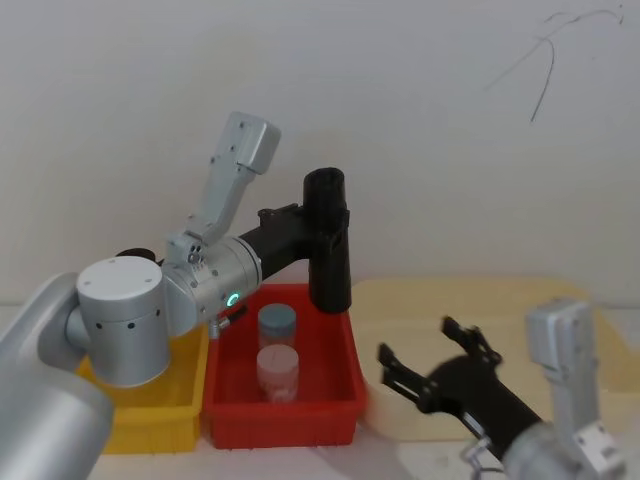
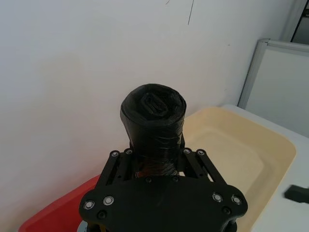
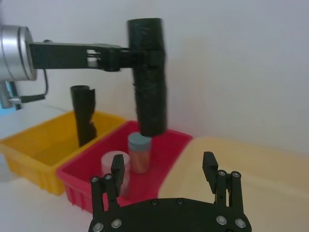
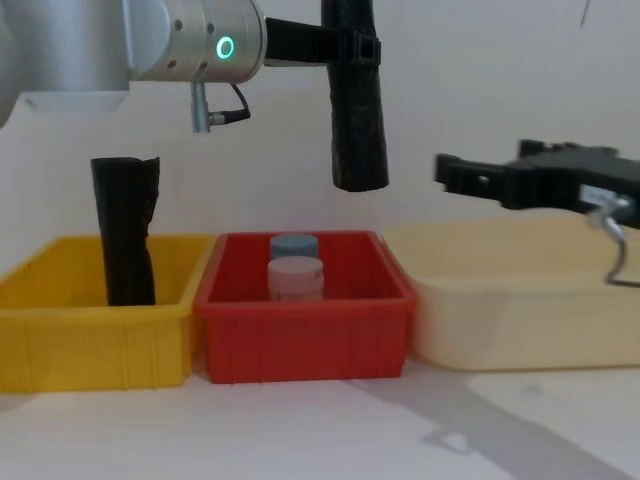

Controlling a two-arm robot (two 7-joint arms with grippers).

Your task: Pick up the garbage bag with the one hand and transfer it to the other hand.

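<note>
Head view: left arm, green ring light (image 1: 232, 298) on the wrist, reaches forward. The left tool (image 1: 330, 222) is clamped on the garbage bag (image 1: 330, 262) near its upper end. The bag is upright in the air, over the far edge of the red bin (image 1: 283, 412). The red bin holds two jars: the blue-lidded jar (image 1: 277, 324) behind, the pale-lidded jar (image 1: 278, 368) in front. The yellow bin (image 1: 150, 420) sits touching the red bin's left side, and the cream tray (image 1: 430, 300) is just beside it on the right. The right tool (image 1: 427, 356) is low over the tray's near edge, fingers spread apart, nothing between them.

Left wrist view: looking along the bag at its rolled end. Fingers pinch it from both sides. Cream tray beyond, a red bin corner below.

Right wrist view: right tool's fingers apart in the foreground, aimed at the bins. The bag hangs upright above the blue-lidded jar without touching it. A second black roll (image 3: 83, 116) stands in the yellow bin.

Chest view: the bag's lower end is above the red bin's rim, clear of the jars. The second roll stands upright in the yellow bin, uneven top above the rim. The right tool is over the cream tray at about the height of the bag's lower end, apart from it. All three containers sit on the white counter (image 4: 320, 430).
</note>
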